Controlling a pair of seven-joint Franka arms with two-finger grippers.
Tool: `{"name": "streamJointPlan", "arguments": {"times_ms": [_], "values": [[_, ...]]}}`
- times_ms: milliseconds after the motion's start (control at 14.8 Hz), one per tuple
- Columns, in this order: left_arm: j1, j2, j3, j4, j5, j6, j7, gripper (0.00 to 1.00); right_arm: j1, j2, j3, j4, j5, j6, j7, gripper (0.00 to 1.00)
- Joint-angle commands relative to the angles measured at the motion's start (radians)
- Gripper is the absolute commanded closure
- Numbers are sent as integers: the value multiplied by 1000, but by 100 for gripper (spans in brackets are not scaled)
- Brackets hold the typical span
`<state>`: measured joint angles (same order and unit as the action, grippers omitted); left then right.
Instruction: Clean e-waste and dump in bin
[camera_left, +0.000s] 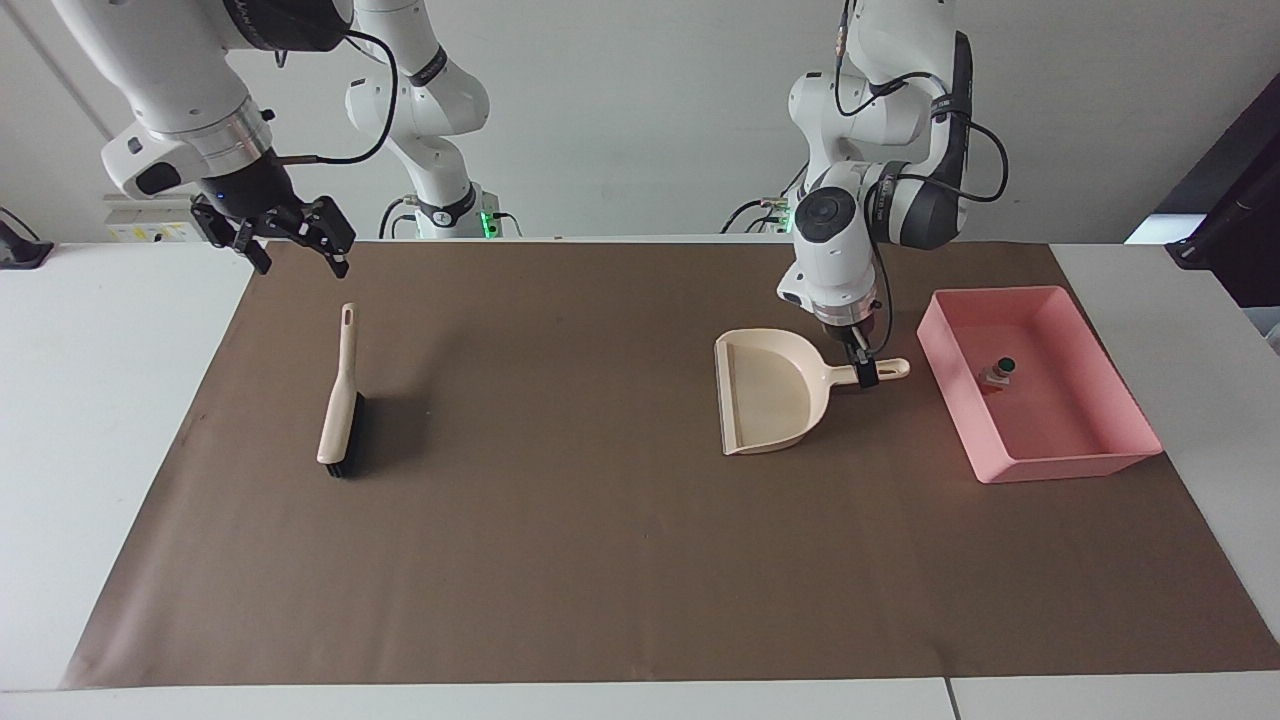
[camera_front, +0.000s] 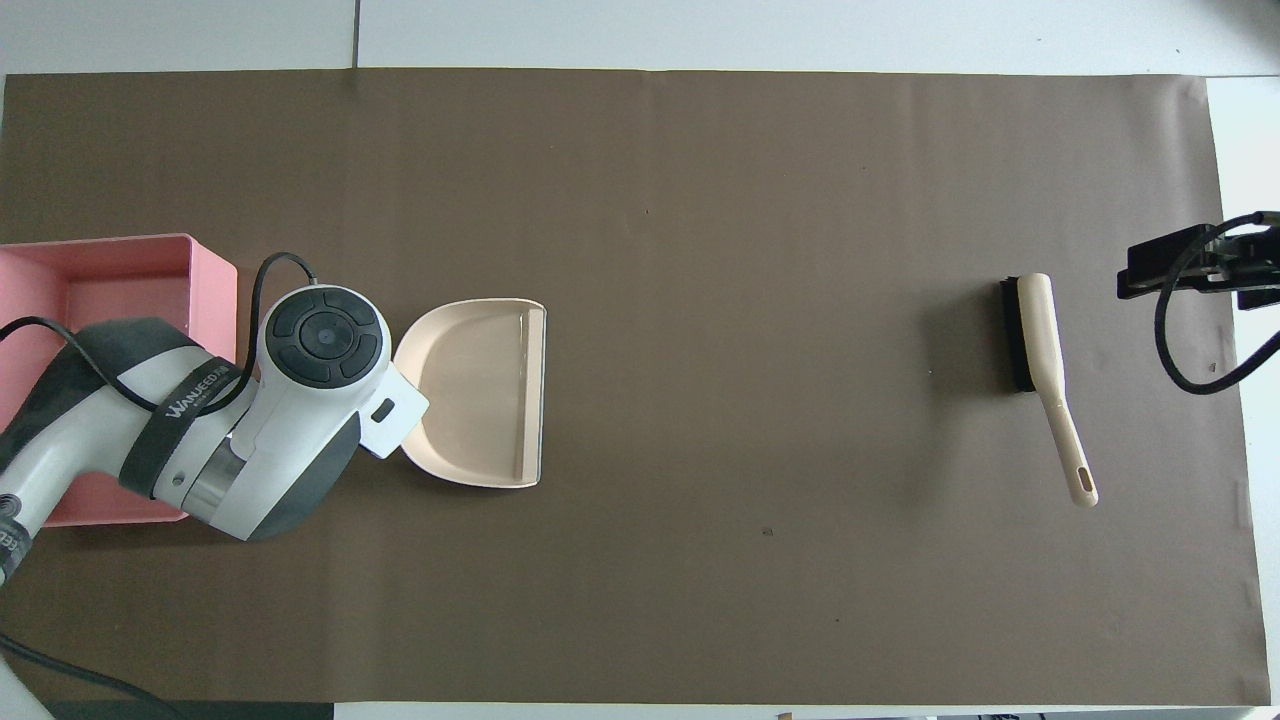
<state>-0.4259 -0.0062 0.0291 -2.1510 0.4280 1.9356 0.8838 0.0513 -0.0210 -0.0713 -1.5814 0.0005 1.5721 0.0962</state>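
On the brown mat (camera_left: 600, 520), both end effectors (camera_left: 866, 368) (camera_left: 290, 240) gape, holding nothing.

Robotics lab: two white robot arms (camera_left: 860, 200) mounted at white worktop (camera_left: 120, 400) edge, brown paper mat (camera_left: 600, 500) on worktop, bare wall, loose cabling

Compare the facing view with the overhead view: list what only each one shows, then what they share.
Only the facing view: the e-waste lying in the bin, the left gripper at the dustpan's handle, the right gripper raised over the mat's edge nearest the brush, and both arm bases.

Only the overhead view: the dustpan from above; the left arm hides its handle and part of the bin's floor.

Both: brush, dustpan, bin and brown mat.
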Motion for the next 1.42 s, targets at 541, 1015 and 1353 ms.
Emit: {"name": "streamJointPlan", "arguments": {"times_ms": [541,1015,1353], "values": [[291,-71,9,31,-224,-87,-515,2,1,-39,-1,-60,-19,37,-21,0],[413,-25,11,322,-400,-180,-720,2,1,-40,-1,-32,-33,-29,-76,0],[421,-15,11,544,-403,-351,-723,2,-2,-45,-1,-45,-17,-32,-72,0]]}}
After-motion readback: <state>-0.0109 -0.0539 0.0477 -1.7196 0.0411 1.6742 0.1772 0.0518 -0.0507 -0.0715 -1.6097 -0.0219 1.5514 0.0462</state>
